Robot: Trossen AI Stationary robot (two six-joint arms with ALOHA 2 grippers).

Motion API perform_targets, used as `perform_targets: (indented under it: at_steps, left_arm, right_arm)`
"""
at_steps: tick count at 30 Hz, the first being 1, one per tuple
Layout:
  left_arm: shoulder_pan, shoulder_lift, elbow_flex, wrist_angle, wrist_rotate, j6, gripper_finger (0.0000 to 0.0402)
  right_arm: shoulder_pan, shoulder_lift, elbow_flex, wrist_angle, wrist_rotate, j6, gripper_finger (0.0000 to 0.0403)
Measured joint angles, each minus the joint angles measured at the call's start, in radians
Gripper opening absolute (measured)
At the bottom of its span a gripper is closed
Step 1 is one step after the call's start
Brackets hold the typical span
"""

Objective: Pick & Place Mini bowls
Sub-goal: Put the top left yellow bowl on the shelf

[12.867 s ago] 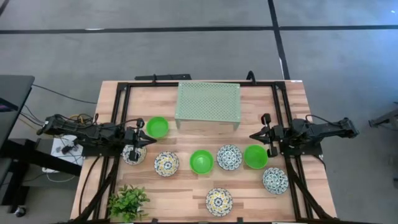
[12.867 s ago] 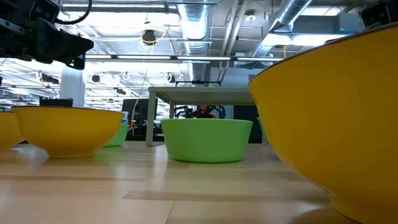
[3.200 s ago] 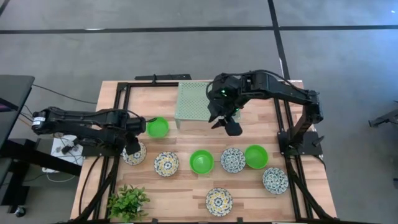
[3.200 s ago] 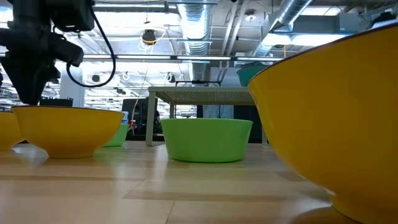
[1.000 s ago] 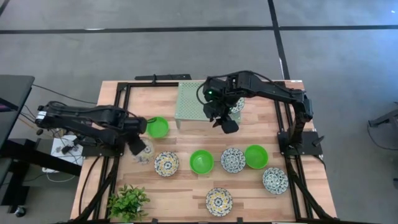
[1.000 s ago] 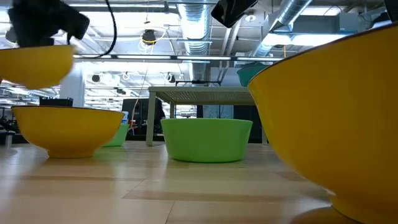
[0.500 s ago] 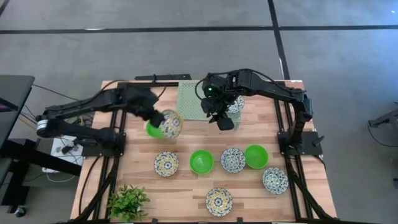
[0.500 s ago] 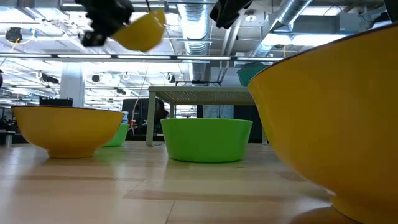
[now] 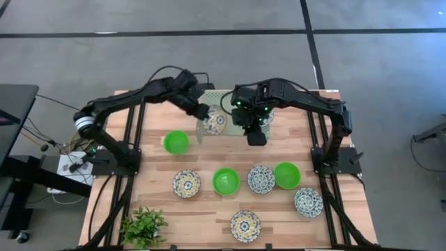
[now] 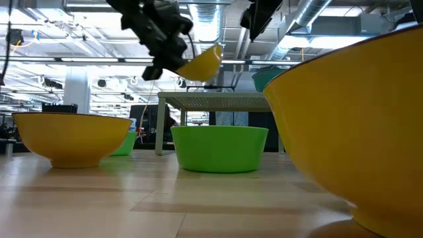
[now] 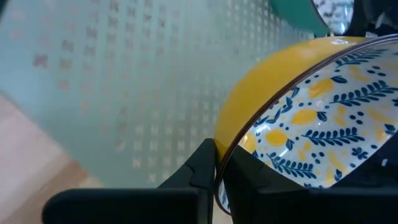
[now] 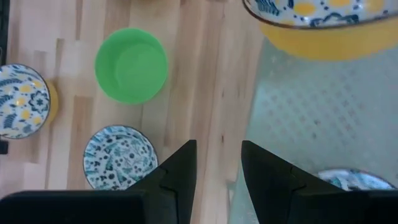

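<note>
My left gripper (image 9: pixel 203 111) is shut on a mini bowl (image 9: pixel 214 120), yellow outside with a lemon-and-leaf pattern inside. It holds the bowl above the left part of the pale green perforated rack (image 9: pixel 226 100). My right gripper (image 9: pixel 255 134) hangs open over the rack's near edge, with nothing between its fingers (image 12: pixel 217 168). A teal-sided patterned bowl (image 9: pixel 265 118) rests on the rack, partly hidden under the right arm. Several more mini bowls stand on the table, among them a green one (image 9: pixel 176 142) and a floral one (image 9: pixel 187 183). My left gripper pinches the bowl's rim (image 11: pixel 222 151), one finger on the yellow outer wall and one on the patterned inside. The fingers slant down at it from the table's left. The bowl is lifted clear above the rack and tilted (image 10: pixel 201 63).
A row of bowls lies across the table's middle: floral, green (image 9: pixel 226 180), floral (image 9: pixel 260 179), green (image 9: pixel 286 175). Two more floral ones (image 9: pixel 309 202) (image 9: pixel 245 226) sit nearer the front. A leafy plant (image 9: pixel 143 226) stands at the near left corner. Black frame rails run along both sides.
My left gripper has carried the yellow bowl from above the table's left side toward the right and far edge, until it is over the rack. The bowl has tipped from level to tilted. My right gripper has moved from above the table's right side to over the rack's near edge.
</note>
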Motion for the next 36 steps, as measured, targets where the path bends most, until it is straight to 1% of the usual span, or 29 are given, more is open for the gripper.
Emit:
perform_targets:
  at_steps: [3,9,12,16,21,25,33,36]
  left_arm:
    - [0.023,0.047,0.04,-0.037,0.014,0.001,0.0025]
    - [0.089,0.073,0.043,-0.078,0.017,-0.008,0.0018]
    - [0.116,0.073,0.043,-0.076,0.016,0.001,0.0026]
    - [0.137,0.068,0.043,-0.075,0.018,0.022,0.0039]
    - [0.141,0.068,0.043,-0.072,0.021,0.027,0.0046]
    - [0.141,0.068,0.043,-0.071,0.021,0.048,0.0046]
    - [0.139,0.068,0.043,-0.066,0.014,0.072,0.0047]
    - [0.139,0.068,0.043,-0.065,0.014,0.072,0.0047]
  right_arm:
    - [0.0,-0.002,0.001,-0.002,0.001,0.0,0.0122]
    - [0.0,-0.001,0.0,-0.005,0.001,-0.045,0.0122]
    - [0.0,0.0,0.0,0.016,0.001,-0.074,0.0122]
    - [0.0,0.001,0.0,0.097,0.0,-0.143,0.0122]
    - [-0.002,0.004,0.0,0.229,0.0,-0.251,0.0122]
    - [-0.003,0.004,0.0,0.298,0.0,-0.274,0.0122]
    - [-0.014,0.024,-0.001,0.323,0.001,-0.341,0.0123]
    - [-0.019,0.057,0.001,0.344,0.027,-0.342,0.0132]
